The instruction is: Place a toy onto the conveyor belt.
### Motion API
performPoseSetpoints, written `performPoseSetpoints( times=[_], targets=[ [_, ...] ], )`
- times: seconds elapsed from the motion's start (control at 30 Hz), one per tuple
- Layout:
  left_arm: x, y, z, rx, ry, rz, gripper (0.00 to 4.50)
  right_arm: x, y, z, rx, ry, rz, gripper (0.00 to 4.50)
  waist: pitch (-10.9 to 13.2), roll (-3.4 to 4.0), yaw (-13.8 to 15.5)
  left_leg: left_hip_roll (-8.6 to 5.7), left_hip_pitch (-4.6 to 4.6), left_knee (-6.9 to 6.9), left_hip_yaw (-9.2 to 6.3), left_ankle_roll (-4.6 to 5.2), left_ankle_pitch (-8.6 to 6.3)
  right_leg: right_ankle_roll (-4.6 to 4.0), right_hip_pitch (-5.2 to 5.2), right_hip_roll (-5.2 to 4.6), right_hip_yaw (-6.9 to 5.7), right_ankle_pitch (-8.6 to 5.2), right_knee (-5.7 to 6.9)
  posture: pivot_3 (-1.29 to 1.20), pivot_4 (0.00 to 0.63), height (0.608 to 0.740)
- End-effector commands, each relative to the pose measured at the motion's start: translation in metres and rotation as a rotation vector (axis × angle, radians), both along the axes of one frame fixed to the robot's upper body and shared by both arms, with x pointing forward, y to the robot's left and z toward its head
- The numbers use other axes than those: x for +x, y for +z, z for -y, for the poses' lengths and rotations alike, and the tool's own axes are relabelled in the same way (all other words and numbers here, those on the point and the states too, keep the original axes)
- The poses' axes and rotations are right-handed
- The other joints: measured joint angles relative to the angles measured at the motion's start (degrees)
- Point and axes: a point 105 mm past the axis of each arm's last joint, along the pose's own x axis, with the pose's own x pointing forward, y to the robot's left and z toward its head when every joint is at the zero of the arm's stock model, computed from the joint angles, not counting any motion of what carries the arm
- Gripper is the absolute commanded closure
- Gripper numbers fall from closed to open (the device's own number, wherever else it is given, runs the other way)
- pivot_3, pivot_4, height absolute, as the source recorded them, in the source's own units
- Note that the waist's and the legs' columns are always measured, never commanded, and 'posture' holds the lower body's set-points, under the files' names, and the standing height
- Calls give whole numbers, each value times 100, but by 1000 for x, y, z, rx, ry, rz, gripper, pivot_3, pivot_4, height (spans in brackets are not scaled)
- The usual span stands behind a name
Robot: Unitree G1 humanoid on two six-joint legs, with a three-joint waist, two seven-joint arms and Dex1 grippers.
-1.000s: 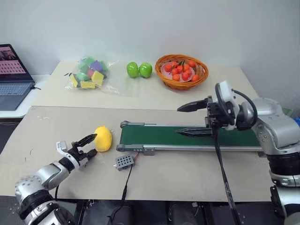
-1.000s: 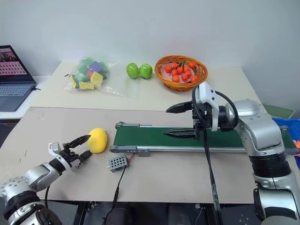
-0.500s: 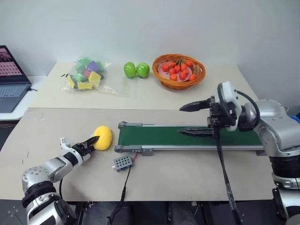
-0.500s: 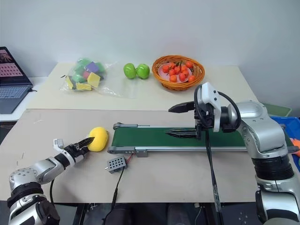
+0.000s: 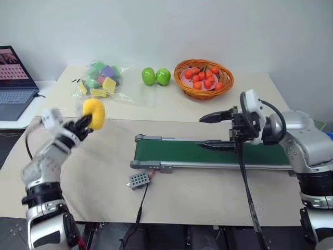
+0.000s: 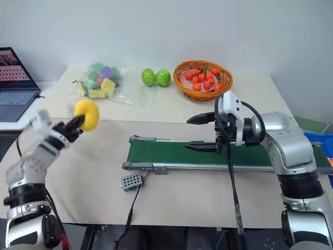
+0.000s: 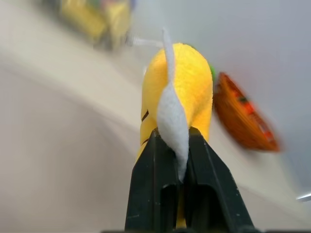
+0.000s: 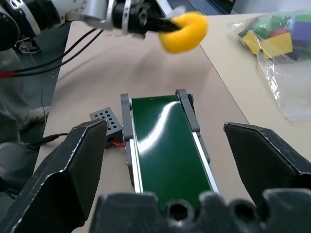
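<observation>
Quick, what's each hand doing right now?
Left hand: closed on the yellow toy, held up off the table.
Right hand: open, holding nothing, poised over the conveyor belt.

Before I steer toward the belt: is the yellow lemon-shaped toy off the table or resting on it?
Off the table. The left gripper, jaws shut, holds the yellow lemon-shaped toy in the air above the beige tabletop.

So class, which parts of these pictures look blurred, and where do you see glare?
Left eye view: the left arm and its end effector are smeared. Left wrist view: the basket is soft, the toy clearer. Right wrist view: a pale sheen crosses the conveyor belt.
</observation>
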Motion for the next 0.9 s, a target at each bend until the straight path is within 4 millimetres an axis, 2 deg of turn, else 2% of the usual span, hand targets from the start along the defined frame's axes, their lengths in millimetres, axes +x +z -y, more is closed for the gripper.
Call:
performPoseSetpoints(
  times=[0.03, 0.17, 0.27, 0.37, 0.63, 0.77, 0.9],
  targets=[
    [0, 20, 44, 355, -110, 181, 4472, -1, 10, -2, 8, 8, 59, 0, 0, 1, 2, 0, -1, -1, 3, 4, -2, 4, 1, -1, 2, 2, 0, 0, 150, 738],
    [-9, 30, 66, 671, -158, 366, 4472, -1, 9, -1, 8, 0, 57, 0, 1, 0, -15, 1, -16, 0, 8, 24, -13, 6, -11, 1, 2, 3, -11, 0, 150, 738],
    [-25, 29, 90, 1052, -253, 576, 4472, -1, 8, 1, 7, -8, 55, 0, 3, 2, -47, 8, -15, -6, 9, 31, -17, 6, -17, 8, 2, 3, -13, 0, 150, 738],
    [-39, 26, 106, 1226, -316, 742, 4472, -2, 8, 1, 9, -10, 55, 0, 5, 8, -32, 9, -16, -8, 13, 32, -18, 6, -20, 6, 3, 3, -14, 0, 150, 738],
    [-47, 25, 122, 1430, -270, 992, 4472, -1, 8, -1, 12, -11, 55, 0, 6, 8, 40, 9, -17, -5, 19, 37, -21, 7, -18, 4, 2, 3, -12, 0, 150, 738],
    [-55, -4, 132, 1487, -324, 1023, 4472, -2, 9, -1, 16, -15, 61, 0, 6, 8, 42, 9, -16, -5, 22, 37, -21, 7, -18, 4, 2, 3, -9, 0, 150, 738],
    [-59, -17, 142, 1462, -366, 1044, 4472, -2, 9, 1, 16, -25, 65, 0, 6, 8, 41, 11, -15, -5, 23, 37, -21, 7, -19, 4, 2, 3, -7, 0, 150, 738]
  ],
)
